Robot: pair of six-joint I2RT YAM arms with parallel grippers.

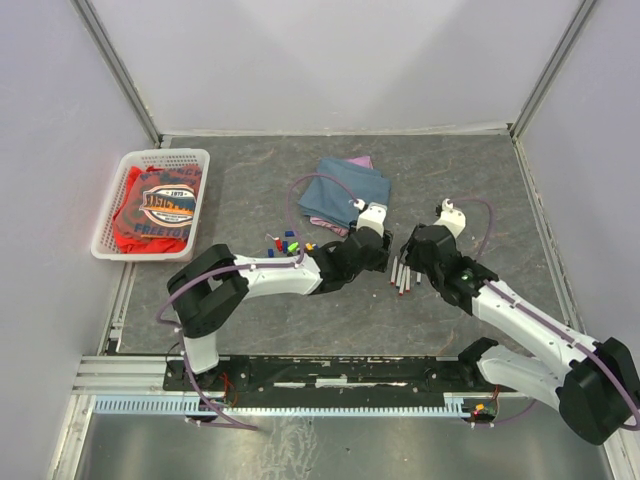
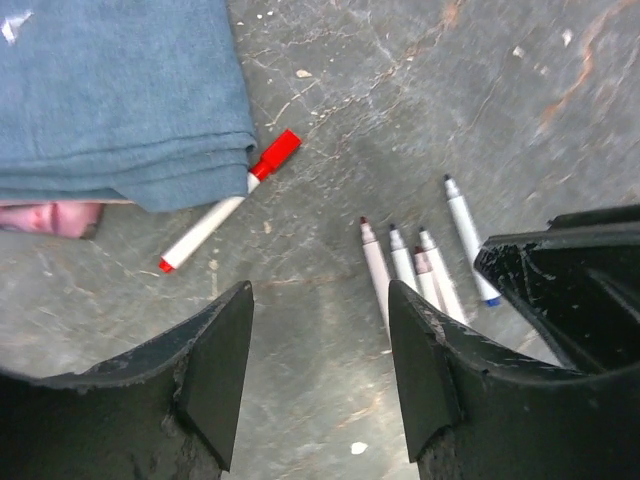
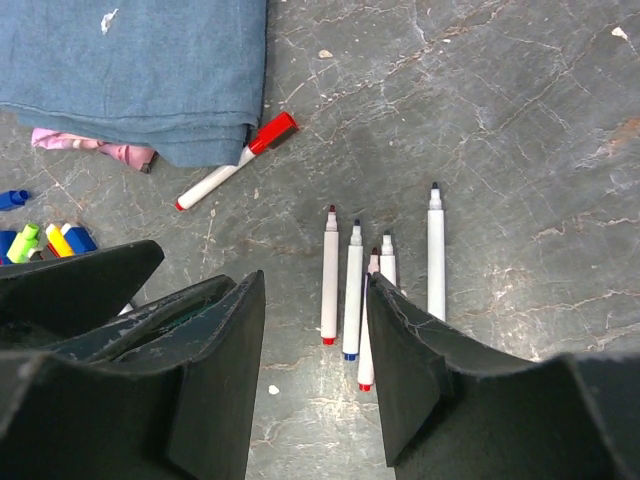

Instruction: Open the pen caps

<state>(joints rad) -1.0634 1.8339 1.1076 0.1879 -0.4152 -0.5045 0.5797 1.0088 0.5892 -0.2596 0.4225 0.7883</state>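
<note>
On my left wrist feed the left gripper (image 2: pixel 320 375) stands wide, its two black fingers well apart with only bare table (image 2: pixel 300 300) between them; it holds nothing and touches nothing. The right gripper (image 3: pixel 315 370) stands less wide on its own feed: part open and empty, hanging over the near ends of the uncapped pens (image 3: pixel 352 290), five white barrels lying side by side with their tips pointing away from me. Neither finger brushes one of them. The one capped pen (image 3: pixel 215 180) in view lies apart from that row, its red cap (image 3: pixel 272 133) just beside the corner of the folded blue cloth (image 3: pixel 140 70). Both wrist cameras give me that pen and the row, but only the right wrist picks up the loose caps (image 3: pixel 40 240), blue, green and yellow, at its left edge. The left wrist instead shows the right gripper's black body crowding in from the right. Only the overhead camera shows both arms meeting mid-table, the loose caps lying just beyond the left forearm, and the white basket (image 1: pixel 165 153) with a red shirt (image 1: pixel 150 215) at the far left. From up there the fingers are too hidden for me to judge their opening.
</note>
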